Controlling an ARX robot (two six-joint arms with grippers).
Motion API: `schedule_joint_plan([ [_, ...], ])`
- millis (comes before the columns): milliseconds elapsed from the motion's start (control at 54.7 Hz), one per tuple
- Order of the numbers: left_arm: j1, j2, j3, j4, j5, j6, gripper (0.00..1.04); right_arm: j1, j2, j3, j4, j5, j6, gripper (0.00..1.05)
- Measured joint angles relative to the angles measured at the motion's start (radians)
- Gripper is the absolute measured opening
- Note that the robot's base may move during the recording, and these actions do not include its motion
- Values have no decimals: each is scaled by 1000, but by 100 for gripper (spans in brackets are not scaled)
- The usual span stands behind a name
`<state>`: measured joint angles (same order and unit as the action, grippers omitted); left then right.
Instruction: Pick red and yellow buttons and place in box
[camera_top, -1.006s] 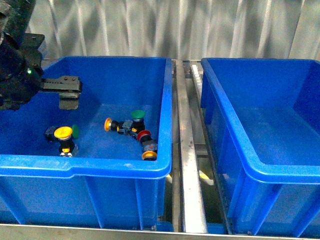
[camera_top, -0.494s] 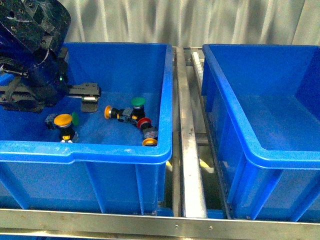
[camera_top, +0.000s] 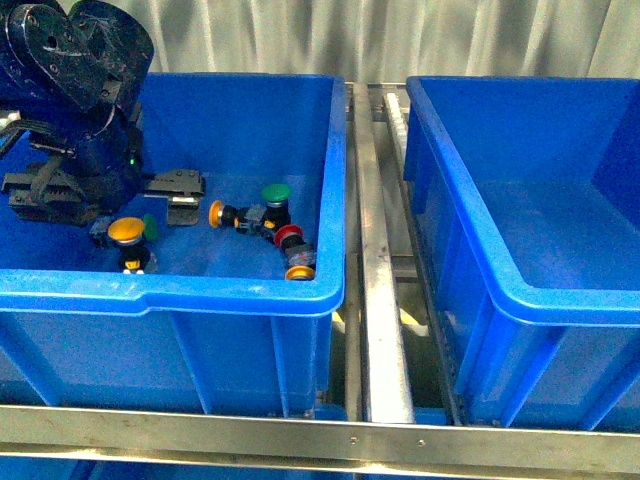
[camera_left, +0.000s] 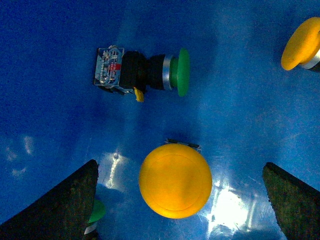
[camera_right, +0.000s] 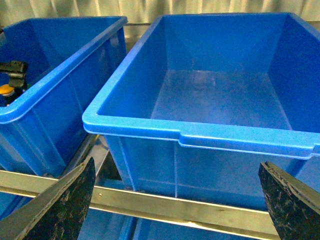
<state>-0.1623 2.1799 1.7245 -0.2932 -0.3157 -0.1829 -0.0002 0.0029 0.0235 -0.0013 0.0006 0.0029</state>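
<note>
Yellow button (camera_top: 126, 231) stands cap-up on the floor of the left bin (camera_top: 240, 296). Over the last second my left end effector (camera_top: 182, 197) has swung in from the bin's outer wall and dropped toward it. Its fingers are spread with nothing between them. In the left wrist view the cap sits just ahead of the gap, so I judge the grasp comes next. Just beyond lies a green button (camera_left: 150, 70) on its side. Further past the fingers are a second yellow button (camera_top: 216, 214), a green-capped button (camera_top: 275, 192), a red button (camera_top: 288, 236) and a third yellow button (camera_top: 298, 272). My right end effector (camera_right: 175, 170) hangs spread, unloaded, before the right bin (camera_right: 200, 139), which shows nothing inside.
</note>
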Motion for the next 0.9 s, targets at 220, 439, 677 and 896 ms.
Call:
schedule_joint_plan([
  [220,0,34,35,-16,-10,0,97,0,0,0,0,0,0,98],
  [439,-2,67,57,-30,-26,-5,97,0,0,0,0,0,0,98],
  [677,-4,81,85,-42,-34,-6,71,0,0,0,0,0,0,98],
  [896,-5,81,85,-47,-51,-10,40,0,0,0,0,0,0,98],
])
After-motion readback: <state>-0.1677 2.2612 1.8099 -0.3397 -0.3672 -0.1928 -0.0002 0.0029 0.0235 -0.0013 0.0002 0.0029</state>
